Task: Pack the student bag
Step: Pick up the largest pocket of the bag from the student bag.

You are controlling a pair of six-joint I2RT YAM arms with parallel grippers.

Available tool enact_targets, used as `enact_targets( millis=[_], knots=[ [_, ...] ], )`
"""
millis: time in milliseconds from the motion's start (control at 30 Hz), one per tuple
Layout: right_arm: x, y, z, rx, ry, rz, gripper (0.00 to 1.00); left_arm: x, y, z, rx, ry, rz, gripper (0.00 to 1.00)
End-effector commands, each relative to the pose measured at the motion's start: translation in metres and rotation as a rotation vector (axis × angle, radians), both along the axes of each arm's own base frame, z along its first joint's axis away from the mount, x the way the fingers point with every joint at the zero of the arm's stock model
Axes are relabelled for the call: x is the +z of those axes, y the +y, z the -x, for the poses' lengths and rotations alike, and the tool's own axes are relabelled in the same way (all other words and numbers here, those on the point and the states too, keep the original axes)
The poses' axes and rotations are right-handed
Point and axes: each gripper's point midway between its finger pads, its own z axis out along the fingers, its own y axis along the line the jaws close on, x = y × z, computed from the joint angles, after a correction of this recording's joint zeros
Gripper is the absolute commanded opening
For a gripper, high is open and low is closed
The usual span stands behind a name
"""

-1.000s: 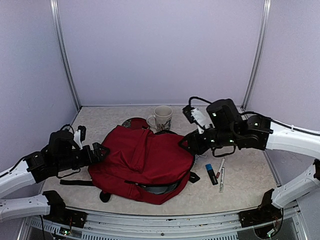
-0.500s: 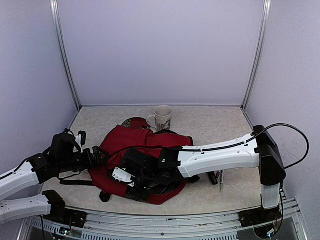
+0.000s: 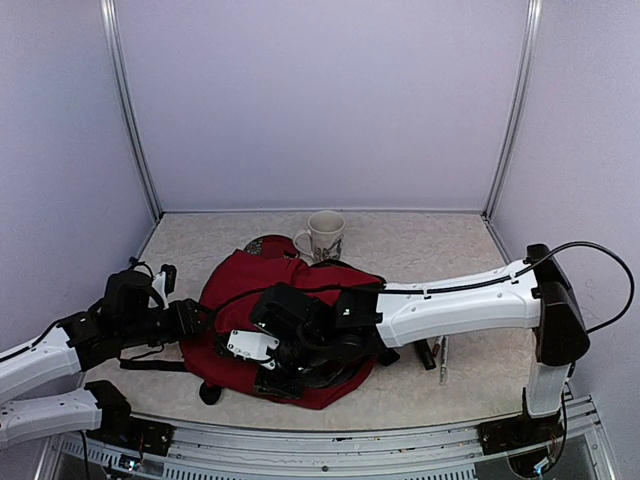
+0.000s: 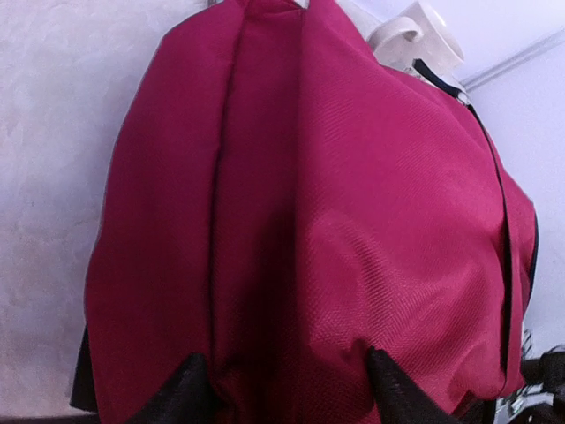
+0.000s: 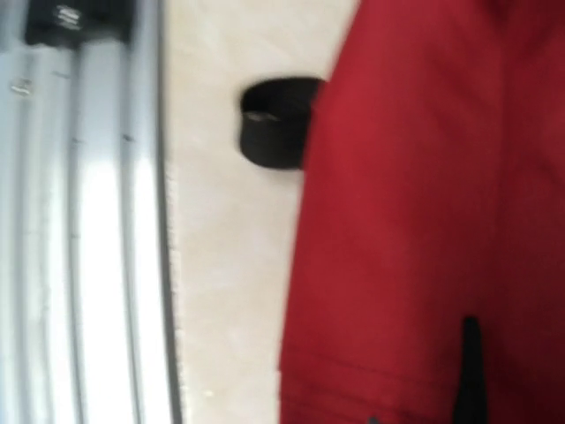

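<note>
The student bag (image 3: 300, 300), a large dark-red backpack, lies flat in the middle of the table. My left gripper (image 3: 203, 318) is at its left side. In the left wrist view its two black fingertips (image 4: 190, 393) stand apart with a bulge of the bag's red fabric (image 4: 335, 221) between them, and the right tip dents the cloth. My right arm reaches across the bag, with the right gripper (image 3: 283, 378) low over the bag's near edge. Its fingers do not show clearly. The blurred right wrist view holds the bag's edge (image 5: 424, 221) and a black buckle (image 5: 274, 124).
A white patterned mug (image 3: 325, 235) stands just behind the bag. Pens (image 3: 441, 356) lie on the table to the bag's right. A black strap (image 3: 150, 363) trails off the bag's left. The metal rail (image 5: 88, 221) of the table's near edge runs close to the right gripper.
My right arm has swung from the bag's right side across it to the near edge. The left gripper's jaws have narrowed against the bag's left side.
</note>
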Motion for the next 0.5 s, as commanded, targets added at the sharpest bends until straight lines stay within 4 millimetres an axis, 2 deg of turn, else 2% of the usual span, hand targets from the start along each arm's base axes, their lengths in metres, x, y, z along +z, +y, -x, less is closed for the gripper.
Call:
enact_targets(
  millis=[0,67,133,267,467],
  knots=[
    [0.042,0.007,-0.008,0.026,-0.016,-0.155,0.38,0.004,-0.006,0.001,-0.036,-0.017,0.028,0.40],
    [0.031,0.005,-0.021,-0.024,-0.047,-0.121,0.37,0.005,-0.006,0.001,-0.032,-0.022,0.030,0.25],
    [0.017,0.004,-0.027,-0.050,-0.068,-0.071,0.37,0.007,-0.005,0.001,-0.028,-0.027,0.031,0.17],
    [-0.009,0.008,-0.029,-0.050,-0.129,0.014,0.38,0.007,-0.004,0.001,-0.024,-0.030,0.030,0.15],
    [-0.018,0.010,-0.042,-0.067,-0.270,0.085,0.35,0.008,-0.004,0.000,-0.027,-0.033,0.025,0.15]
  ],
)
